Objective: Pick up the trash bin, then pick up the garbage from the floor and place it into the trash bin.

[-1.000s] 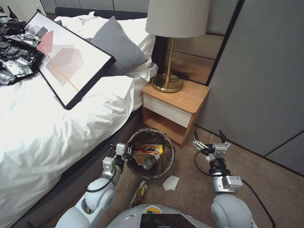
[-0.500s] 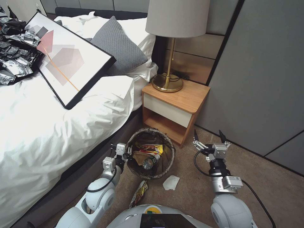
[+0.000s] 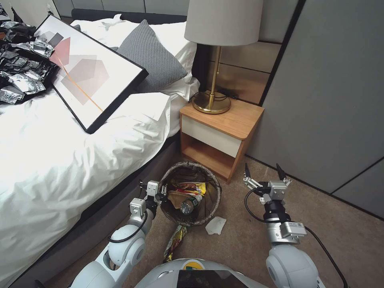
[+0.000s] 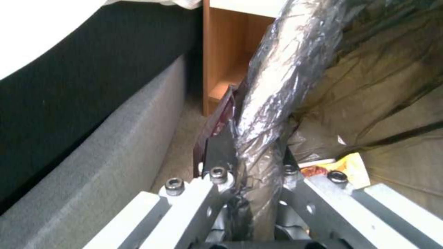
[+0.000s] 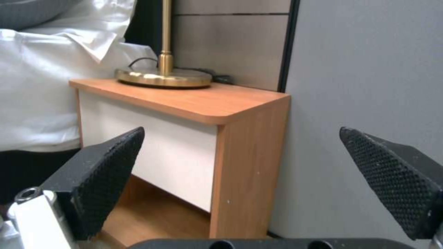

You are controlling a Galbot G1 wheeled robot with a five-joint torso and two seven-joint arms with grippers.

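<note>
- A bedroom corner: a white-sheeted bed [image 3: 72, 160] on the robot's left, a wooden nightstand [image 3: 224, 128] with a brass lamp [image 3: 216, 60] ahead, grey wall panels on the right, and beige carpet [image 3: 328, 240] underfoot.
- The trash bin [image 3: 191, 194] hangs from the left gripper above the carpet between the bed frame and the nightstand, just in front of the robot.
- The left gripper [image 3: 160, 196] is clamped on the bin's bag-covered rim at the bed side; the left wrist view shows the rim pinched between its fingers [image 4: 217, 155].
- The right gripper [image 3: 264, 176] hovers over the carpet to the right of the bin, fingers spread wide, holding nothing.
- Step in hand, as I judge it: the bin is gripped and some litter is already inside, so collecting goes on.
- Count inside the bin: one bottle [image 3: 189, 205], one brown paper bag [image 3: 176, 197], one yellow wrapper [image 3: 191, 187].
- Count on the carpet: two pieces, a white tissue [image 3: 216, 226] and a snack wrapper [image 3: 175, 241], both just beside the bin's near side.
- Next calls for the right gripper to swing back towards the robot and descend over the tissue, the closer piece.
</note>
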